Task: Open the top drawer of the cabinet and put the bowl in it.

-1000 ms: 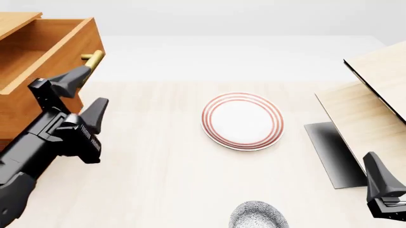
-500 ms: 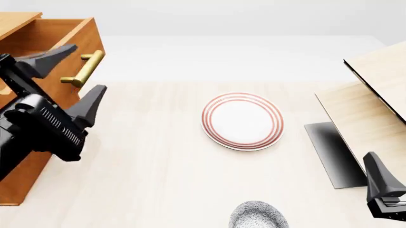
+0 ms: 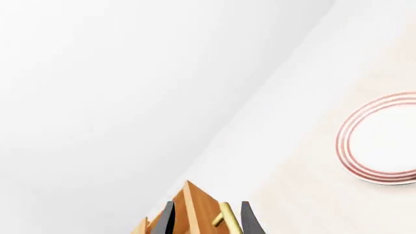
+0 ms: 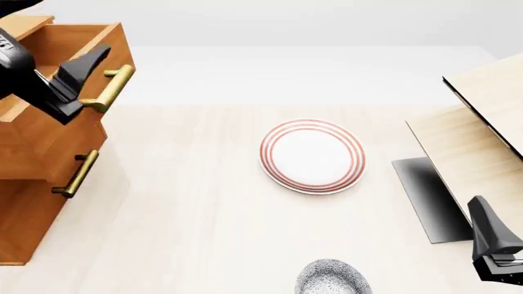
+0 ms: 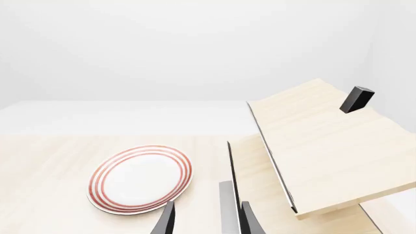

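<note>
1 change: left gripper (image 4: 78, 86), fingers apart, has lifted off the handle (image 4: 109, 87); drawer (image 4: 61, 46) stands open far left. Bowl (image 4: 331, 278) sits near centre; right gripper (image 5: 206, 219) parted, empty

No readable text, labels or nos. — anywhere.

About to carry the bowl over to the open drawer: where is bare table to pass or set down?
Bare table runs between the cabinet and the plate, and from the bowl toward the cabinet. It is crowded at the top drawer, where the left gripper sits at the handle, and along the pale unit by the right gripper.
</note>
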Robot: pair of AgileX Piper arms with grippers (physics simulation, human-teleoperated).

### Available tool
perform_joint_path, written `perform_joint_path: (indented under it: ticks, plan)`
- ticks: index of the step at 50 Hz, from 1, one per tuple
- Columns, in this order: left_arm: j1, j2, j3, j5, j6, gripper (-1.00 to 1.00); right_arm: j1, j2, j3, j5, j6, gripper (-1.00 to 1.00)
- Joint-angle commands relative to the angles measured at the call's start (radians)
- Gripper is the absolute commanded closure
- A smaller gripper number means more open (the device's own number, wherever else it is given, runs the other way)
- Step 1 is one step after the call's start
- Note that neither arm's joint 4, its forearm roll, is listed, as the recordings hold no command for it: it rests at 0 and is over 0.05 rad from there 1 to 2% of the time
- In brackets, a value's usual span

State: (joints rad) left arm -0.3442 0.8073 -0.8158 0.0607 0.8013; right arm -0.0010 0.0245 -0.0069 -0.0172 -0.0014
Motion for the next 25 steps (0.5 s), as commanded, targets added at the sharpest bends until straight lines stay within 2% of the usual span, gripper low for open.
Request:
perform_joint_path:
  ticks: [1, 2, 3, 4, 5, 9, 11, 12, 14, 15, 18, 22, 25]
  plan:
    - [0.066, 0.056, -0.174, 0.233, -0.232, -1.0, 0.0, -0.008, 0.001, 0.007, 0.0, -1.0]
    - [0.026, 0.067, -0.209, 0.225, -0.262, -1.0, 0.0, -0.009, 0.001, 0.007, 0.0, -1.0]
    - [0.026, 0.067, -0.209, 0.225, -0.262, -1.0, 0.0, -0.009, 0.001, 0.007, 0.0, -1.0]
    - [0.091, 0.042, -0.247, 0.292, -0.317, -1.0, 0.0, -0.008, 0.001, 0.007, 0.0, -1.0]
    - [0.052, 0.055, -0.268, 0.281, -0.318, -1.0, 0.0, -0.008, 0.001, 0.007, 0.001, -1.0]
    - [0.103, 0.052, -0.35, 0.378, -0.398, -1.0, 0.0, -0.009, 0.001, 0.007, 0.0, -1.0]
    - [0.111, 0.064, -0.362, 0.4, -0.399, -1.0, 0.0, -0.009, 0.001, 0.007, 0.0, -1.0]
    - [0.09, 0.072, -0.378, 0.399, -0.425, -1.0, 0.0, -0.008, 0.001, 0.007, 0.001, -1.0]
    - [0.147, 0.062, -0.383, 0.442, -0.429, -1.0, 0.0, -0.009, 0.001, 0.007, 0.0, -1.0]
    - [0.126, 0.084, -0.406, 0.454, -0.46, -1.0, 0.0, -0.008, 0.001, 0.007, 0.0, -1.0]
    - [0.204, 0.089, -0.434, 0.544, -0.502, -1.0, 0.0, -0.009, 0.001, 0.007, 0.0, -1.0]
    - [0.169, 0.122, -0.472, 0.563, -0.528, -1.0, 0.0, -0.008, 0.001, 0.007, 0.0, -1.0]
    - [0.185, 0.128, -0.495, 0.59, -0.545, -1.0, 0.0, -0.009, 0.001, 0.007, 0.0, -1.0]
